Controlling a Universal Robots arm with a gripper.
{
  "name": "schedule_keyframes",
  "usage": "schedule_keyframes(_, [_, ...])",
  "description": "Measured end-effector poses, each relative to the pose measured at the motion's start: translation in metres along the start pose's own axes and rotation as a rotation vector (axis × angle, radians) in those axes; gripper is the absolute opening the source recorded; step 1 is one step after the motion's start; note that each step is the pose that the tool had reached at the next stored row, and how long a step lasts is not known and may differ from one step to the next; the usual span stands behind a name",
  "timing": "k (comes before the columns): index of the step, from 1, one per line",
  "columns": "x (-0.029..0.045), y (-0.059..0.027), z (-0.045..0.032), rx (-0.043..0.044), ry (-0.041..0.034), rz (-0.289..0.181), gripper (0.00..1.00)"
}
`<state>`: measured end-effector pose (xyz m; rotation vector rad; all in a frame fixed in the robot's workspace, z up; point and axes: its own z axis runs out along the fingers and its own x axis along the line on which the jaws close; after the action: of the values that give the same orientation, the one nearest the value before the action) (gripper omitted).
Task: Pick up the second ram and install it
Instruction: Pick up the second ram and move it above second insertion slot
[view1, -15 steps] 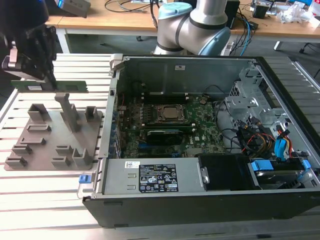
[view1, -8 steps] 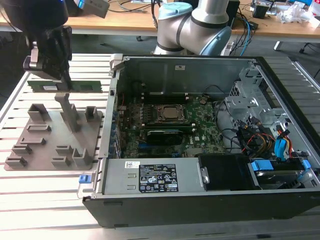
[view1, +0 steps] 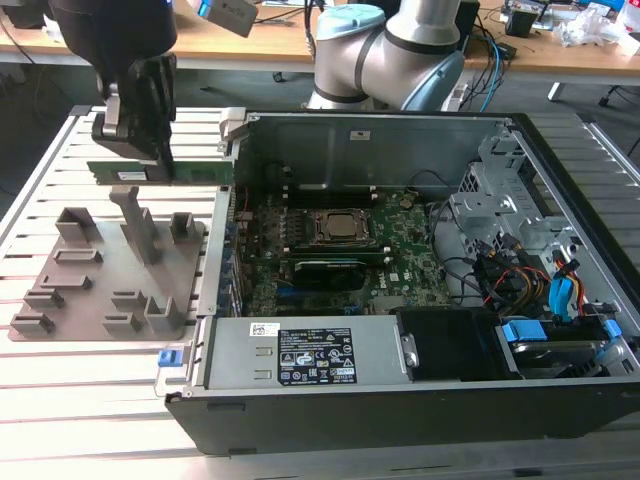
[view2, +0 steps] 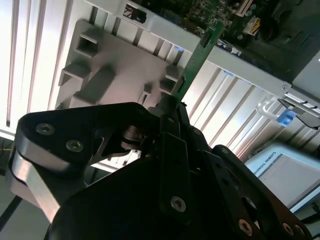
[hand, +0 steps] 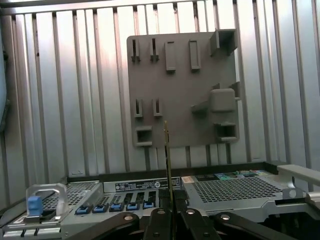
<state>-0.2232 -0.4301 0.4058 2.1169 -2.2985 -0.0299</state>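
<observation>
The second ram (view1: 190, 172) is a thin green stick held level in the air, above the far edge of the grey fixture plate (view1: 60, 290), on the exterior view's left. My gripper (view1: 150, 158) is shut on it from above. In the second wrist view the ram (view2: 197, 57) sticks out past the gripper (view2: 169, 102) toward the case. In the first wrist view I see the ram (hand: 167, 150) edge-on, rising from the gripper (hand: 170, 212) over the fixture plate (hand: 180, 75).
The open computer case (view1: 330, 125) lies to the exterior view's right of the plate, holding the green motherboard (view1: 410, 265), the CPU socket (view1: 338, 228) and bundled cables (view1: 510, 280). The slatted metal table (view1: 70, 400) carries everything. The arm's base (view1: 390, 50) stands behind the case.
</observation>
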Motion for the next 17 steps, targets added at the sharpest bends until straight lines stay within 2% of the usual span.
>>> schedule_keyframes(3, [-0.0017,-0.0123,-0.0003,0.0001,0.0016,0.0,0.14])
schedule_keyframes(5, [-0.0031,-0.0235,-0.0006,0.0002,0.003,0.0,0.14])
schedule_keyframes(7, [-0.0037,-0.0289,-0.0008,0.0002,0.0036,0.0,0.14])
schedule_keyframes(10, [-0.0051,-0.0415,-0.001,0.0003,0.0052,0.0,0.14])
schedule_keyframes(13, [-0.0068,-0.0586,-0.0015,0.0005,0.0074,0.0,0.14])
schedule_keyframes(14, [-0.0076,-0.0673,-0.0017,0.0006,0.0082,0.0,0.14])
schedule_keyframes(17, [-0.0088,-0.08,-0.002,0.0006,0.0096,0.0,0.14])
